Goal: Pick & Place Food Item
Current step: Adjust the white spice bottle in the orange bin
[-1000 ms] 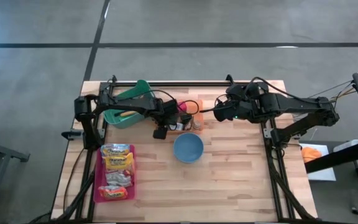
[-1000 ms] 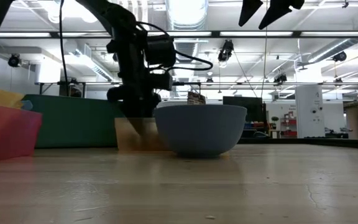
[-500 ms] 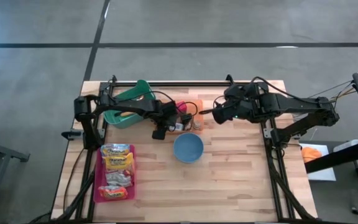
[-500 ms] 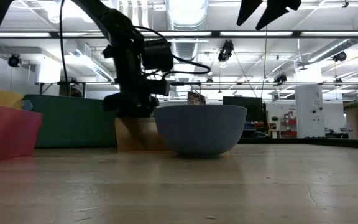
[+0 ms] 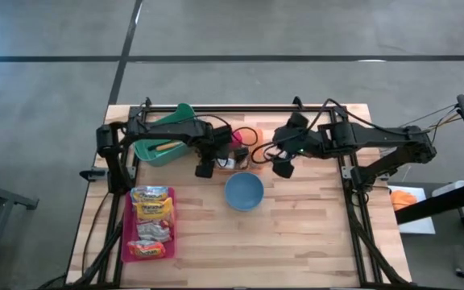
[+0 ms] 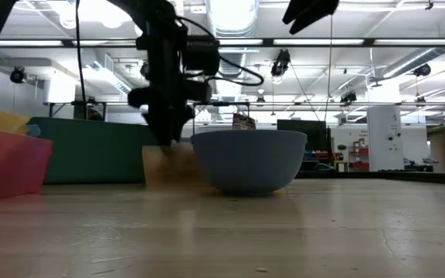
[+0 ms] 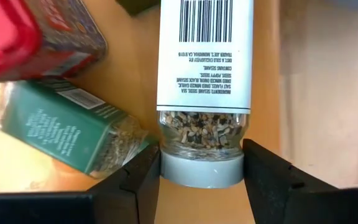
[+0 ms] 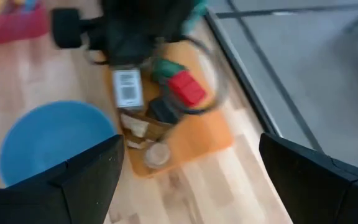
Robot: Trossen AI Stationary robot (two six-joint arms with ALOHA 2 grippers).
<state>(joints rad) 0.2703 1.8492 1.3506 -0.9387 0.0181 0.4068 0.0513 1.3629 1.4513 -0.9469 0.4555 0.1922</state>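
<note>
Left gripper clenched on the seasoning jar over the orange tray, jar's long axis pointing straight out from the jaws; right gripper released, beside that tray

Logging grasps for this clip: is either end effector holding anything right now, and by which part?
The left end effector grips the seasoning jar at its grey cap end. The right end effector is open, holding nothing.

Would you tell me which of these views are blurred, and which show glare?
Right wrist view: smeared throughout, the blue bowl and orange tray soft. Left wrist view: sharp, the seasoning jar label legible. Low view: glaring ceiling lights. High view: evenly lit.
</note>
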